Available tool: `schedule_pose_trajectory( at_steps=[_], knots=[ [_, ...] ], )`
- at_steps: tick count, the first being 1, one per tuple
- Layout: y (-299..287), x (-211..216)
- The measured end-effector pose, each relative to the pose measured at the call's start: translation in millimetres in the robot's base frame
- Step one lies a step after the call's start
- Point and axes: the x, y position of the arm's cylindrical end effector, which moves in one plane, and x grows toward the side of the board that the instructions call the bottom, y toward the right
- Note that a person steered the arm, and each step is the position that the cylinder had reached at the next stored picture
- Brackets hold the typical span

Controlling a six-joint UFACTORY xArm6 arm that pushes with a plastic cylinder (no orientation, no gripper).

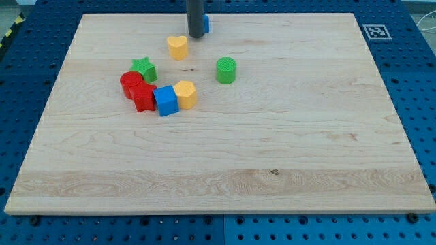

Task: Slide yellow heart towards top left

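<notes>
If you start at the view's left, you meet a little huddle of blocks on the wooden board (102,177). A red round block (130,82) and a red star-like block (143,98) sit pressed together. A green star (144,69) sits just above them. A blue cube (165,101) touches the red one, and a yellow block (185,94) with flat sides touches the cube.

Next comes the yellow heart (178,47). It sits alone, near the top edge, above the huddle and well apart from it.

Just to the right of the heart and a bit higher is my tip (196,36). It is close to the heart but I think not touching it yet. I have no gripper, only a rod, so nothing can be held or squeezed. A blue block (206,24) peeks out from behind the rod; I cannot tell its shape.

Further right stands a green round block (226,71), by itself.

To do this step well, I think my tip should come in a little lower on the heart's right side, then push left and slightly up. A push from too high would send the heart down toward the green star. Slow and straight is best, because a heart can spin off a thin rod. The way to the top left corner looks free.
</notes>
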Motion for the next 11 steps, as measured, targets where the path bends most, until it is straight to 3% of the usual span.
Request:
schedule_pose_trajectory(
  at_steps=[4,9,10,11],
  knots=[
    [7,66],
    [-31,53],
    [-42,68],
    [-76,66]
  ],
)
